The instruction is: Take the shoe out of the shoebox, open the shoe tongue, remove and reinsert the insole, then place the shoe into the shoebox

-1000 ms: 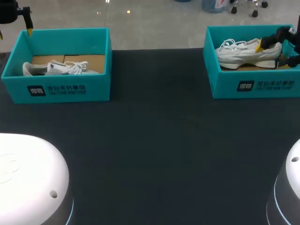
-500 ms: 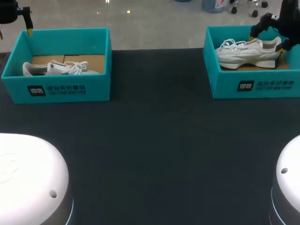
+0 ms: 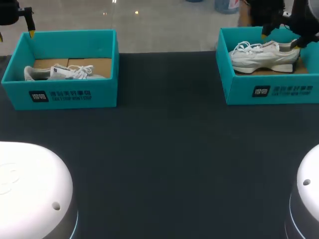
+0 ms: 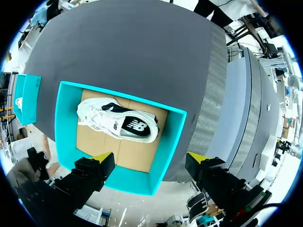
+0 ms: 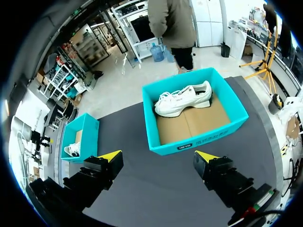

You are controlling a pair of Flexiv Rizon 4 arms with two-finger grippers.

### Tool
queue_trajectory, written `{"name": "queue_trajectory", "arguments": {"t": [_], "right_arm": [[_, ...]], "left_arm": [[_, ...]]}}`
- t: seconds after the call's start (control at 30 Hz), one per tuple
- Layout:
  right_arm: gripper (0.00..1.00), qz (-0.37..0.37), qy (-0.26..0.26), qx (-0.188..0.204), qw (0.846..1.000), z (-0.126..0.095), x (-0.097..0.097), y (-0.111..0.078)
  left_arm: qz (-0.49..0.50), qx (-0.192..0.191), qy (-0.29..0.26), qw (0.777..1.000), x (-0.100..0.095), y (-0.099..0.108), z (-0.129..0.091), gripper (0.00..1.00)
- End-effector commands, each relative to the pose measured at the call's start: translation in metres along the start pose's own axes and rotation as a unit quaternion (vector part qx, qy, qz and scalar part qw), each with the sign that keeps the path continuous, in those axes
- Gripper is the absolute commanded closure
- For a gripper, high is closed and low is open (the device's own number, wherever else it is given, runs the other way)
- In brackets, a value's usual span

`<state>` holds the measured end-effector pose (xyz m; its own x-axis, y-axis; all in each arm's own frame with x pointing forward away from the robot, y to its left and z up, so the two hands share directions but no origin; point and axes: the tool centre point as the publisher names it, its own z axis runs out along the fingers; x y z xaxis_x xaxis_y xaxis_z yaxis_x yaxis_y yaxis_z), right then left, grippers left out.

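Left arm base point(image 3: 30, 189): white, rounded, at the table's near left corner.
Left claw point(image 4: 149, 157): hangs over the left shoebox's far side, yellow-tipped fingers wide apart, nothing between them.
Left shoebox point(image 3: 65, 94): teal, open-topped, with a cardboard floor; it stands on the table's far left part.
Left shoe point(image 3: 60, 72): white with a dark insole, upright on its sole on the cardboard, inside the box and touched by nothing.
Table point(image 3: 169, 149): dark, matte and flat, running between the two boxes, which stand well apart.
Right shoebox point(image 3: 269, 89): teal, open-topped, on the table's far right part, with a cardboard floor showing.
Right shoe point(image 3: 264, 56): white, upright on its sole along the box's far wall, laces loose at the top.
Right claw point(image 5: 157, 155): held high above the table with the right shoebox ahead of it, fingers spread, gripping nothing.
Right arm base point(image 3: 306, 199): white, rounded, at the near right corner.
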<state>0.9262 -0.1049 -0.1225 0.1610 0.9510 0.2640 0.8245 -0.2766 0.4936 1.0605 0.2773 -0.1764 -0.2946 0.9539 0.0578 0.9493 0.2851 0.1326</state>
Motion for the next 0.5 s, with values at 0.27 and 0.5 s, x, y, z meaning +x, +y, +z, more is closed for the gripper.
{"name": "queue_trajectory", "arguments": {"t": [0.27, 0.5], "right_arm": [[0.0, 0.01, -0.033, -0.011, 0.999, 0.096, 0.004, 0.088], [0.0, -0.001, -0.068, 0.001, 0.998, 0.114, -0.003, 0.106]], "left_arm": [[0.0, -0.001, 0.001, 1.0, 0.0, -0.001, 0.0, 0.0], [0.0, -0.001, 0.001, 1.0, 0.0, -0.001, 0.0, 0.0]]}}
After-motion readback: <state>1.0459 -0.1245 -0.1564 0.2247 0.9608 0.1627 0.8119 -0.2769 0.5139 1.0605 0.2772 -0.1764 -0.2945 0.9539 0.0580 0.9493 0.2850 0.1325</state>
